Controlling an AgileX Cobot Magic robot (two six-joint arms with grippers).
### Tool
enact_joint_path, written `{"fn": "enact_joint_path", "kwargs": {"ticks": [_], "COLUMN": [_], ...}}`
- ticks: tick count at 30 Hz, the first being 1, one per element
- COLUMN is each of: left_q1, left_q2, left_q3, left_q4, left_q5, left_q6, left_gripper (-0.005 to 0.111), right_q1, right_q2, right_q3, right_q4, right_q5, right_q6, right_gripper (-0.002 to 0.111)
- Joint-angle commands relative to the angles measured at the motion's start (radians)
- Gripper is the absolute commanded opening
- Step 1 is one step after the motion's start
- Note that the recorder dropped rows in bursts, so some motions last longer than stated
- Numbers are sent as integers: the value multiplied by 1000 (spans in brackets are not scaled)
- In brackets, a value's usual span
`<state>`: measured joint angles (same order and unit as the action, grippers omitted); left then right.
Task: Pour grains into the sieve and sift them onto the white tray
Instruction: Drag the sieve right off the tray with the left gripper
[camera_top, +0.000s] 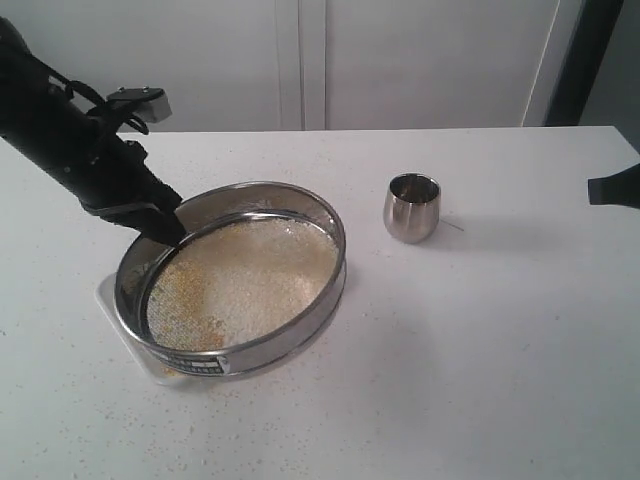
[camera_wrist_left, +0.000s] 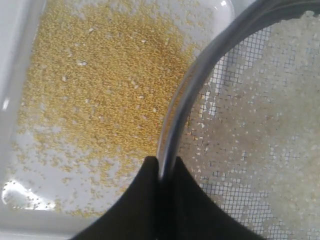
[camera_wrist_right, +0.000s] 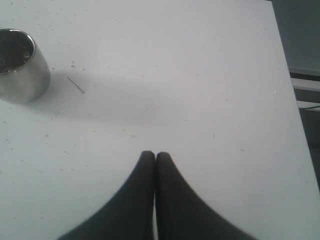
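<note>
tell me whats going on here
The left jaws are clamped on the rim of the sieve, holding it over the white tray. Fine yellow grains lie on the tray below, while coarser off-white grains sit in the sieve. The right jaws are shut and empty above the table, off to the side of an upright steel cup.

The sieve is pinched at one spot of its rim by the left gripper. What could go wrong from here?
1. The left gripper holds the sieve at one rim point only; shaking might make it slip or twist.
2. The white tray barely shows beyond the sieve, so fine grains may miss it and land on the table.
</note>
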<state>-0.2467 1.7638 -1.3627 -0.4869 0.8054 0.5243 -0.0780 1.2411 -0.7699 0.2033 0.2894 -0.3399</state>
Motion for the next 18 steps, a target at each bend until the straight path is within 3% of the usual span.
{"fn": "enact_joint_path", "kwargs": {"ticks": [1, 7, 11, 18], "left_q1": [-83, -220, -327, -409], "left_q2": [-45, -45, -40, 66], "left_q3": [25, 25, 17, -135], "left_q4": [-30, -16, 103, 150], "left_q5": [-23, -130, -201, -147], "left_q6": [-75, -127, -223, -295], "left_gripper": [0, 0, 0, 0], "right_q1": [0, 0, 0, 0], "right_q2": [-7, -7, -7, -7], "right_q3": [4, 4, 4, 4], "right_q4": [5, 5, 5, 5], "right_q5": [-7, -7, -7, -7], "right_q6": [3, 3, 3, 3], "right_gripper": [0, 0, 0, 0]}}
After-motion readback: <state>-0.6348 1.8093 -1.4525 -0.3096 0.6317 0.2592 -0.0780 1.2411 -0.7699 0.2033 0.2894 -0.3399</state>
